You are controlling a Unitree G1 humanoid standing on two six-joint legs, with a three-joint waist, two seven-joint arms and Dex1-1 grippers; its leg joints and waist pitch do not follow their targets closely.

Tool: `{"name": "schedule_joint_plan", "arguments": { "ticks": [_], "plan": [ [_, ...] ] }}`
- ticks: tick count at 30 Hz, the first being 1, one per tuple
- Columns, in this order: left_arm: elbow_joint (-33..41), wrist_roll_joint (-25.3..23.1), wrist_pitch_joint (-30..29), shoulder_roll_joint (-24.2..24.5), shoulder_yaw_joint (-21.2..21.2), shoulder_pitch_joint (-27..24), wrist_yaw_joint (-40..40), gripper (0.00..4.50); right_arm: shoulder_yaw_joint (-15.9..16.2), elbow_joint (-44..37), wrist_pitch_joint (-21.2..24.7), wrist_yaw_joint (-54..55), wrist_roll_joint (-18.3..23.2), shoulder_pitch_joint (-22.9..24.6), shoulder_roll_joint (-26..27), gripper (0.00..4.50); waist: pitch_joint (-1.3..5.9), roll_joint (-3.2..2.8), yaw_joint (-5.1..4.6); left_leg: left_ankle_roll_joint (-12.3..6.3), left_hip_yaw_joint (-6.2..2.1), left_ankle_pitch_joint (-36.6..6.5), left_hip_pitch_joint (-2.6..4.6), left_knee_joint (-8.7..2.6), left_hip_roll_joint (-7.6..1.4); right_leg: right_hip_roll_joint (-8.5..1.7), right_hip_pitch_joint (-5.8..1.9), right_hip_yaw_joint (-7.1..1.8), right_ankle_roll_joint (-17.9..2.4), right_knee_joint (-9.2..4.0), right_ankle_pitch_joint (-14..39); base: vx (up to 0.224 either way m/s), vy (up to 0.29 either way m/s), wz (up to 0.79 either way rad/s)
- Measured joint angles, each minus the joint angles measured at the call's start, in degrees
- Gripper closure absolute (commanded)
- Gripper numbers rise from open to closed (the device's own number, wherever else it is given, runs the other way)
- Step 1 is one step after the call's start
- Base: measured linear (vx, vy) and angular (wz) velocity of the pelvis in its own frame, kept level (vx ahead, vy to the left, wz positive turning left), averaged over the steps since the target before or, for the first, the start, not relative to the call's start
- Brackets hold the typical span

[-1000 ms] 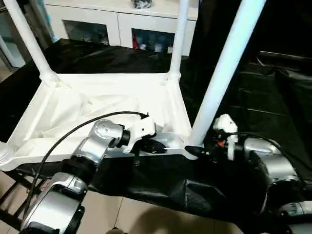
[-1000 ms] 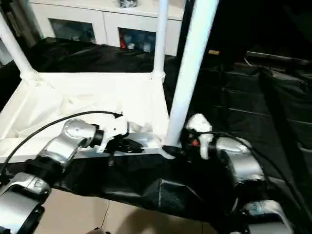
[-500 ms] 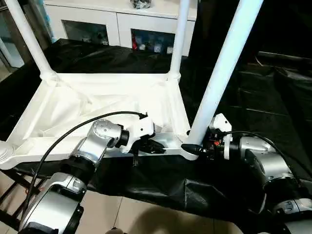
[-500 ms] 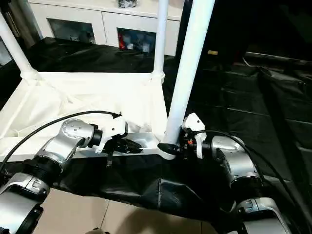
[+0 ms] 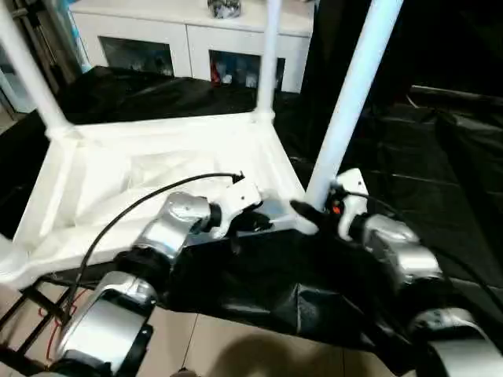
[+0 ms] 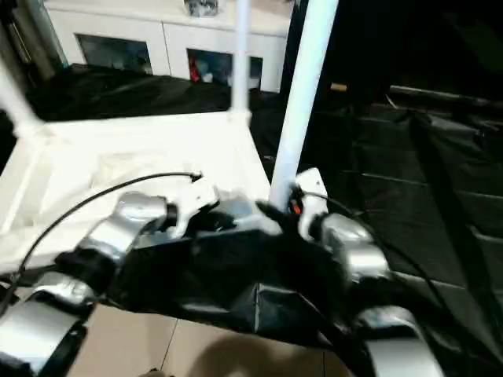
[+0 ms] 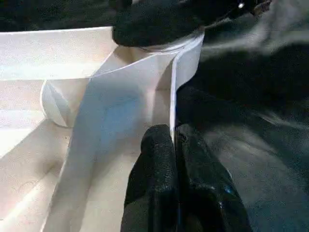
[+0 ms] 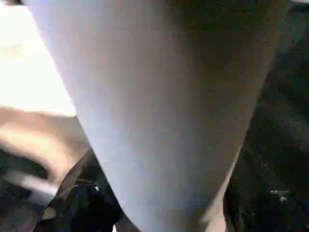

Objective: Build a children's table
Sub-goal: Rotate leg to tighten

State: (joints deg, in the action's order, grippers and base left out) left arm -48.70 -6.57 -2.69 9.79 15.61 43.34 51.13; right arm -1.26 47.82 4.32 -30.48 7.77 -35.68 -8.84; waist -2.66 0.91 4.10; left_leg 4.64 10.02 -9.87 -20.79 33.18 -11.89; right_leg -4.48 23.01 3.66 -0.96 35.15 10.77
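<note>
Upturned table (image 5: 149, 169) on a black sheet (image 5: 424, 165), both claws at its near rim.
Left gripper (image 7: 174, 145) pinches the rim wall at five o'clock; right gripper (image 5: 308, 214) wraps the base of the leg (image 5: 346, 110) at four o'clock.

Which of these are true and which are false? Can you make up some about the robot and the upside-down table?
1. The table top lies upside down with legs sticking up. True.
2. The left gripper pinches the thin edge wall of the table top. True: its black fingers are shut on the rim.
3. The right gripper is at a far leg near the cabinet. False: it is at the base of the near leg, on the robot's right.
4. The table rests on a bare wooden floor. False: it sits on a black cloth.
5. A white cabinet with glass fronts stands behind the table. True.
</note>
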Motion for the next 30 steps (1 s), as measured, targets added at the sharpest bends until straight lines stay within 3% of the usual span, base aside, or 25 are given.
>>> {"name": "schedule_joint_plan", "arguments": {
  "ticks": [3,8,12,16,23,24,30],
  "plan": [
    [-0.44,0.0,-0.77,-0.68,-0.69,0.13,-1.81,4.5,-0.32,1.91,-1.5,4.53,-1.82,-1.65,1.84,1.96,0.06,-0.02,-0.49,0.0,-0.01,0.0,-0.07,-0.01,0.0,0.01,-0.01,0.0,0.03,-0.01,0.01,0.0,0.0,0.0],
    [-0.65,0.0,-0.66,-0.66,-1.08,0.15,-1.76,4.5,-0.09,3.02,-3.16,4.54,-3.17,-2.32,2.44,1.21,0.16,0.14,-0.89,-0.01,0.0,0.0,-0.09,0.0,0.01,0.01,-0.02,0.0,0.03,-0.16,0.01,0.0,0.0,0.0],
    [-0.69,0.14,0.42,0.6,-0.93,0.14,0.54,4.5,1.57,3.69,-4.29,0.76,-3.65,-2.58,1.34,0.98,0.15,0.15,-1.29,-0.01,0.0,-0.01,-0.1,-0.01,-0.02,0.03,0.01,0.01,0.02,-0.17,0.01,0.0,0.0,0.0],
    [-0.26,0.54,2.09,2.62,-0.63,-0.18,4.92,4.5,2.47,3.76,-4.98,-7.64,-3.78,-2.38,-0.94,0.98,0.14,0.17,-1.44,-0.02,0.0,-0.01,-0.18,-0.09,-0.04,0.06,0.06,0.04,0.05,-0.19,0.02,0.0,0.0,0.0],
    [2.25,2.57,4.32,6.75,-0.04,-2.19,14.83,4.5,5.9,-2.46,-4.12,-27.58,-1.14,1.67,-7.23,0.98,0.13,0.27,-0.41,-0.05,0.03,-0.02,-0.19,-0.03,-0.07,0.05,0.07,0.08,0.05,-0.2,0.04,0.0,0.0,0.0],
    [2.33,2.67,4.61,7.16,-0.01,-2.32,15.77,4.5,6.16,-2.81,-3.64,-29.44,-0.64,1.9,-7.62,1.23,0.12,0.27,-0.3,-0.05,0.02,-0.02,-0.18,0.0,-0.07,0.05,0.07,0.08,0.05,-0.17,0.03,0.0,0.0,0.0],
    [2.27,2.65,5.58,8.25,0.25,-2.32,18.73,4.5,6.37,-3.9,-1.23,-34.55,-0.43,2.08,-8.92,1.67,0.13,0.28,0.36,-0.04,0.02,-0.02,-0.16,0.02,-0.08,0.05,0.05,0.06,0.04,-0.15,0.03,0.0,0.0,0.0]
  ]
}}
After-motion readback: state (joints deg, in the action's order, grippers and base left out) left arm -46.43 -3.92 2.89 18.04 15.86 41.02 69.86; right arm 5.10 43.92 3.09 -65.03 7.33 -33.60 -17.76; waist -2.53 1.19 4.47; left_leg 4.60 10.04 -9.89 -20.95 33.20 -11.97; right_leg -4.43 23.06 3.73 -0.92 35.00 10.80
